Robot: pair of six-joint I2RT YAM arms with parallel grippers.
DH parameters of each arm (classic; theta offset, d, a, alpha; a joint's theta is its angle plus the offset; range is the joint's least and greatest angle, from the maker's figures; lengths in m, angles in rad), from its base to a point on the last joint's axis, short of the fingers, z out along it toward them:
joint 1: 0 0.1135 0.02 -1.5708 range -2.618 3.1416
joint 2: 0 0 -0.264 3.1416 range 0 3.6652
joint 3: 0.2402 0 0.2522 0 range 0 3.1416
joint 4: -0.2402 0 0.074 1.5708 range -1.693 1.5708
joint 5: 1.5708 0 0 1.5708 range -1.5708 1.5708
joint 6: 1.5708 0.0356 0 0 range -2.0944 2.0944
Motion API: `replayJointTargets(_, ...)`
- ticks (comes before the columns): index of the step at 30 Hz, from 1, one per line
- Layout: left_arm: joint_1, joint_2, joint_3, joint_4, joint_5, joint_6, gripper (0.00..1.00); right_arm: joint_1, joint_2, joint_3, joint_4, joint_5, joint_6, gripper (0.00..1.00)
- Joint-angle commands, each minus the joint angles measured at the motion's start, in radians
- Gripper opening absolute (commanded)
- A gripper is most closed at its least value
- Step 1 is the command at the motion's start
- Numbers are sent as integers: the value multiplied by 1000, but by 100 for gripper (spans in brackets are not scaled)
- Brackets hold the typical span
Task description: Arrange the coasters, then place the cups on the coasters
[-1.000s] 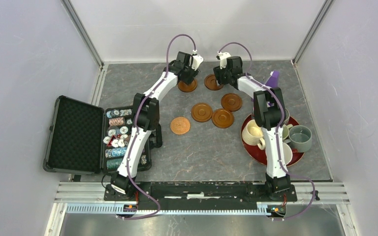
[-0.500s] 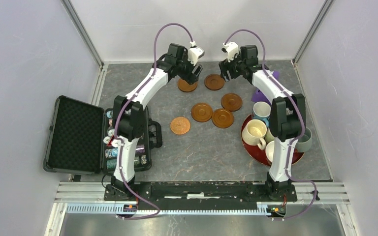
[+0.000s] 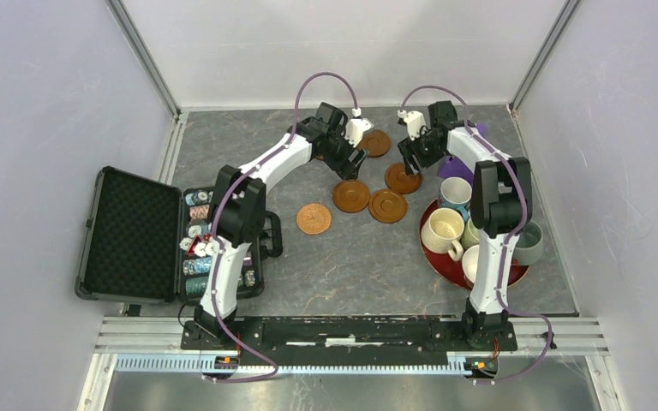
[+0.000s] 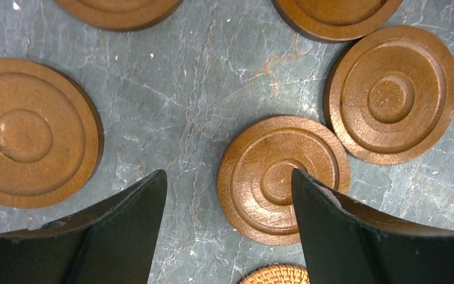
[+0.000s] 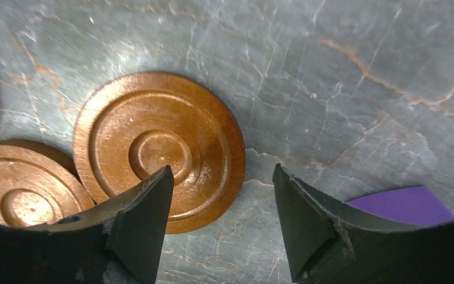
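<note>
Top view: both arms reach to the far middle of the table [image 3: 351,265]. Your left gripper [image 3: 351,157] and right gripper [image 3: 412,161] hang over a loose cluster of coasters [image 3: 351,195]. Five show here, one a lighter copper; the left arm may hide a sixth. The cups [image 3: 441,229] sit on a red tray [image 3: 445,266] at the near right, none on a coaster. I count four plainly; the right arm covers part of the tray.

Left wrist view: the jaws stand apart and empty, with one coaster between them. Five wooden coasters show, plus a sliver of a lighter one, making six.

Right wrist view: jaws apart and empty, above one coaster's rim, another just beside it.

You appear to be in the arranging step. The next move calls for lowering open jaws over a rim, closing, and spacing the coasters.
</note>
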Motion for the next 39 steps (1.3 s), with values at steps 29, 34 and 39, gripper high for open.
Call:
replayJointTargets(29,-82,-185,-436,-76,-148,72,53,132,-107,-377,-59,-78,-165,45)
replayJointTargets(34,-83,-270,-557,-66,-151,49,52,161,-162,-465,-57,-106,-151,44)
replayJointTargets(39,-21,-266,-527,-33,-145,-84,53,161,-136,-409,-6,-77,-79,43)
